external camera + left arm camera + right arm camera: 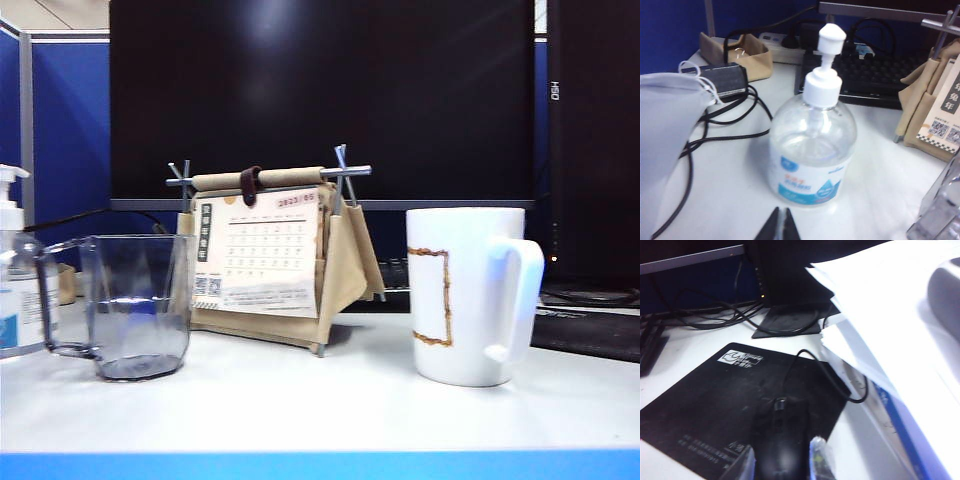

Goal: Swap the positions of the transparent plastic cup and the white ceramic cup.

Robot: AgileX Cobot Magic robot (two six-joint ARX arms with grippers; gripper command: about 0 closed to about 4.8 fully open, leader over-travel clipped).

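Observation:
The transparent plastic cup (135, 305) stands on the white table at the left, its small handle turned to the left. The white ceramic cup (468, 295) stands at the right, handle to the right and a brownish-gold rectangle on its side. Neither gripper shows in the exterior view. In the left wrist view my left gripper (781, 225) is shut and empty, low over the table just before a pump bottle, and an edge of the transparent plastic cup (940, 210) shows off to one side. My right gripper (784, 462) is open over a black mouse, its fingers apart on either side.
A desk calendar (275, 255) stands between the cups, before a dark monitor (320, 95). The clear pump bottle (812, 145) is beside the plastic cup, with cables (725, 120) and a keyboard (865, 75) behind. A mouse (782, 440) lies on a black pad (725, 405) beside papers (890, 315).

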